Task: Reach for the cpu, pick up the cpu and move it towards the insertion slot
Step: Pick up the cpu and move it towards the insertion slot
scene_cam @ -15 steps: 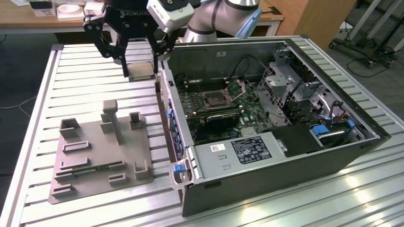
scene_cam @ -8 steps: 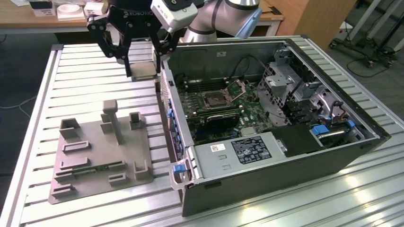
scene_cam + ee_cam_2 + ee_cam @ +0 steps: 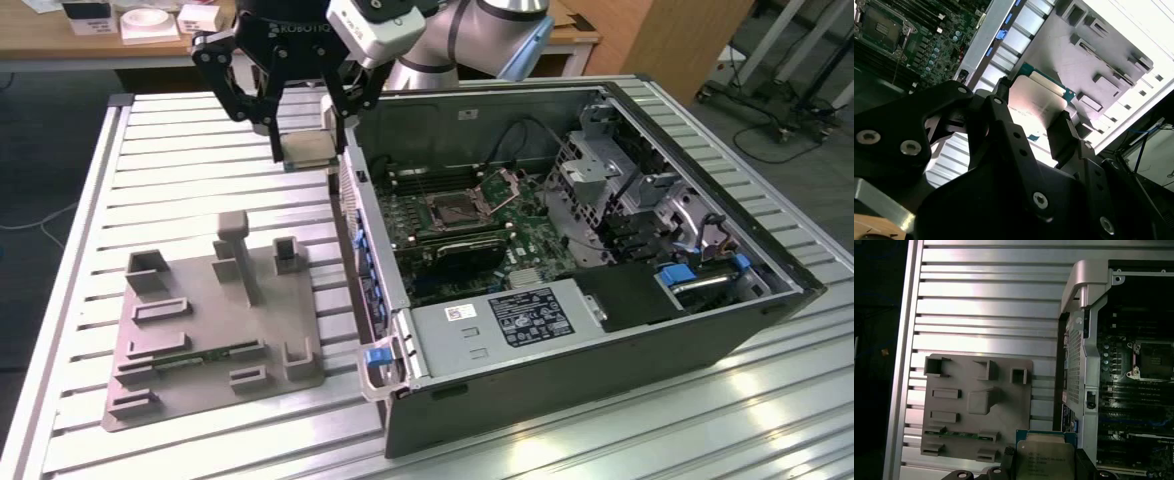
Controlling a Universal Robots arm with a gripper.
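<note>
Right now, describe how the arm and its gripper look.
The arm has light grey tube sections with a blue joint cap. The gripper is matte black, built of linked bars fastened by silver screws, clearest in the second wrist view. A white camera block sits at the wrist.

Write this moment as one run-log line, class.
gripper: shut on cpu | cpu: lifted off grey tray | insertion slot: open, empty

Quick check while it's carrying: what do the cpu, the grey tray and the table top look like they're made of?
The cpu: a brushed, silvery metal-looking lid on a green board edge. The grey tray: matte, uniform grey with moulded upright blocks, probably plastic. The table top: ribbed slats with bright reflections, likely aluminium.
</note>
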